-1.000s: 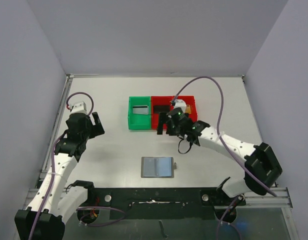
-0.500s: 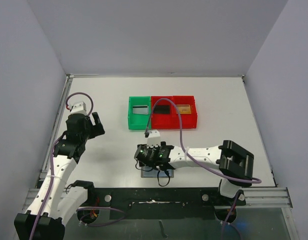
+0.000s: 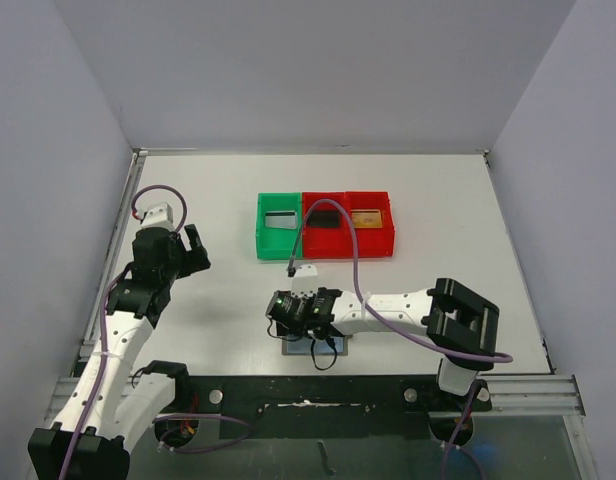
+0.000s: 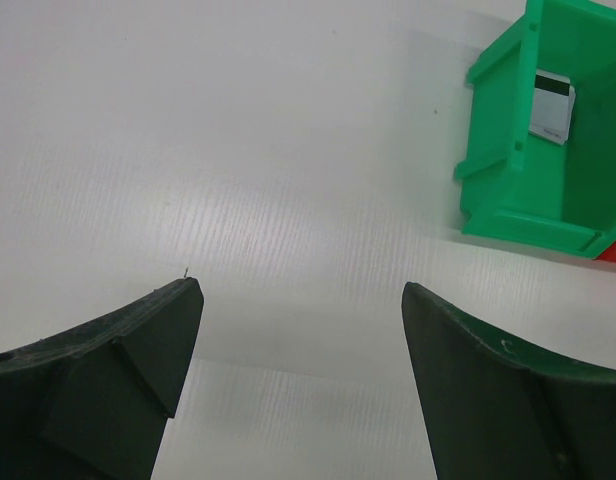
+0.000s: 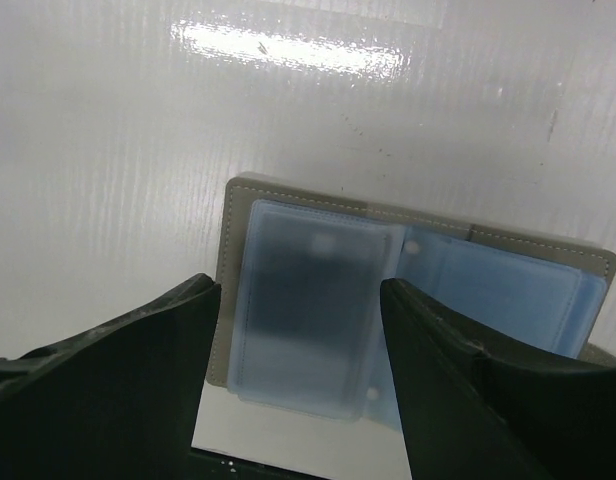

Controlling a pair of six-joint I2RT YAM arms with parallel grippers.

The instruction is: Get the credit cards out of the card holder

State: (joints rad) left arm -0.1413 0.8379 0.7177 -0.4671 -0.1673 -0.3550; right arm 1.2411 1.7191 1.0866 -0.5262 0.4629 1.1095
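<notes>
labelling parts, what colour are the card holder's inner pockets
Bluish-grey and translucent; the right wrist view shows the card holder best.

**Inventory of the worktop**

- Green open-topped plastic bin (image 3: 279, 248): one, ahead and to the right of the left jaws, well beyond the right jaws.
- Red open-topped plastic bins (image 3: 326, 246): two, side by side in a row with the green one.
- Thin rectangular cards lying in bins: three, one per bin.
  - Silvery-grey card (image 4: 551, 108): one.
  - Black card (image 3: 326, 217): one.
  - Brownish card (image 3: 366, 216): one.
- Flat grey folding card holder (image 5: 318, 300): one, lying open directly under the right jaws.
- Bluish-grey pockets showing on it: two.
</notes>
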